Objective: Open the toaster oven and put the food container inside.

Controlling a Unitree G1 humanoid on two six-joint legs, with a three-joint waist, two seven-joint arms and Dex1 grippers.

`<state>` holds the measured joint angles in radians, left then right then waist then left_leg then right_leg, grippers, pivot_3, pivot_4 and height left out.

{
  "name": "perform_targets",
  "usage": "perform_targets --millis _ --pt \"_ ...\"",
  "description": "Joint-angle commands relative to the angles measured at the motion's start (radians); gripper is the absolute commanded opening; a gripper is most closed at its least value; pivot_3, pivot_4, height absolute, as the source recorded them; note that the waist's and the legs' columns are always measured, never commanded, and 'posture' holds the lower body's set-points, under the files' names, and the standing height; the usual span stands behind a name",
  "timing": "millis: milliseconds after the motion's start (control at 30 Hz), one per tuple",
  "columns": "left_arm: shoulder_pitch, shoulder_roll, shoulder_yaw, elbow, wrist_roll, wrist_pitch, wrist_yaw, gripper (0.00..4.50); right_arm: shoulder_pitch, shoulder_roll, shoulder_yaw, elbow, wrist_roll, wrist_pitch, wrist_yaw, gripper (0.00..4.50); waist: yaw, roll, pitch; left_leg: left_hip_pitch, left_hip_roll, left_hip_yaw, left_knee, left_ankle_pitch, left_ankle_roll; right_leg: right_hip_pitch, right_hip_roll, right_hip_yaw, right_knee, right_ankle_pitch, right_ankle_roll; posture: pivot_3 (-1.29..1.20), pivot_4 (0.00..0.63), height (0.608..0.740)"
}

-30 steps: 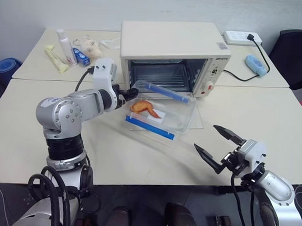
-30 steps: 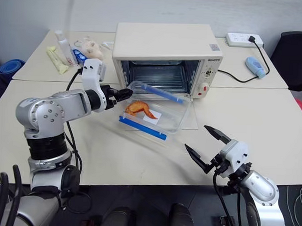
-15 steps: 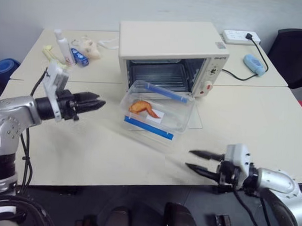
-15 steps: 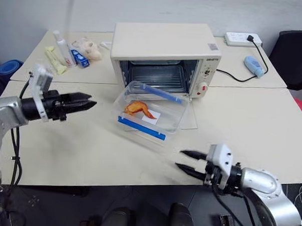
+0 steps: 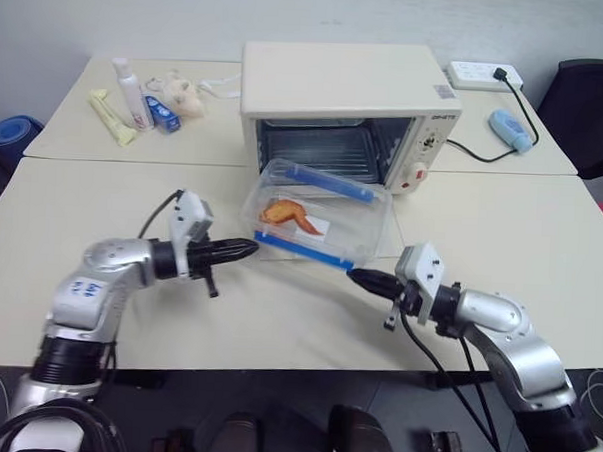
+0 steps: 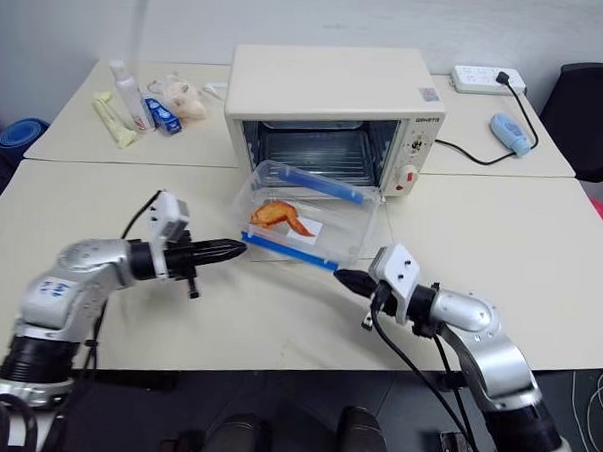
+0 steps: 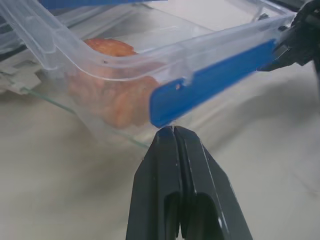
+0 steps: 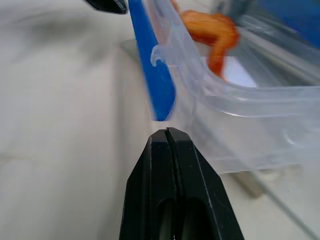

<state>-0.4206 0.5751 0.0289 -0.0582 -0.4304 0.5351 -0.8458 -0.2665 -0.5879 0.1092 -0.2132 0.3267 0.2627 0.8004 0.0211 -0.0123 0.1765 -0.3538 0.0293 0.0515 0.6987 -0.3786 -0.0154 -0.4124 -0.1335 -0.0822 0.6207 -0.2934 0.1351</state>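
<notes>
A cream oven (image 5: 348,88) sits at upper centre of the frame on a pale surface (image 5: 501,235), its glass door dropped flat toward the camera and the wire rack inside exposed. The container (image 5: 317,215), a clear plastic box with two blue clips, rests at centre frame on the lowered door, just in front of the oven mouth. An orange piece of food shows inside.

The box looks light and stiff, with smooth walls that would likely be slippery. It is probably best handled by its two short ends, pressed between both hands low on the walls, rather than by the blue clips, which could flip open.

The left hand (image 5: 242,247) reaches in from the lower left, lying nearly level and pointing right. Its two black fingers are pressed fully together and hold nothing. The tip sits right at the near-left corner of the box, by the end of the front blue clip; actual contact cannot be confirmed.

The right hand (image 5: 364,279) comes from the lower right, also nearly level, pointing left toward the near-right corner. Its fingers are likewise closed flat against each other and empty, the tip just beside the box.

Bottles and small items lie at upper left, a power strip at upper right.
</notes>
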Motion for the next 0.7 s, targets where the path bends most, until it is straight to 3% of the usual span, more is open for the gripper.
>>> perform_targets --millis 33,500,700 --pt "-0.038 -0.065 0.018 0.018 0.034 -0.048 0.105 0.03 -0.074 0.029 -0.021 0.088 -0.049 -0.067 -0.028 0.00 -0.001 0.000 0.000 0.000 0.000 0.000 0.000 0.000 0.000 0.000 0.000 0.000 0.000 0.000 0.000 0.00 0.150 0.740" --pt "-0.165 -0.260 0.040 0.179 0.106 -0.185 0.327 0.03 -0.389 0.133 -0.025 0.548 -0.162 -0.302 -0.026 0.00 -0.024 0.000 0.000 0.000 0.000 0.000 0.000 0.000 0.000 0.000 0.000 -0.002 0.000 0.000 0.001 0.00 0.150 0.740" --pt "-0.240 -0.317 0.066 0.303 0.142 -0.280 0.413 0.03 -0.571 0.196 -0.037 0.802 -0.209 -0.397 -0.090 0.00 -0.041 0.000 0.000 0.000 0.000 -0.001 -0.001 0.001 -0.001 0.000 0.000 -0.003 0.000 0.000 0.001 0.00 0.150 0.740"
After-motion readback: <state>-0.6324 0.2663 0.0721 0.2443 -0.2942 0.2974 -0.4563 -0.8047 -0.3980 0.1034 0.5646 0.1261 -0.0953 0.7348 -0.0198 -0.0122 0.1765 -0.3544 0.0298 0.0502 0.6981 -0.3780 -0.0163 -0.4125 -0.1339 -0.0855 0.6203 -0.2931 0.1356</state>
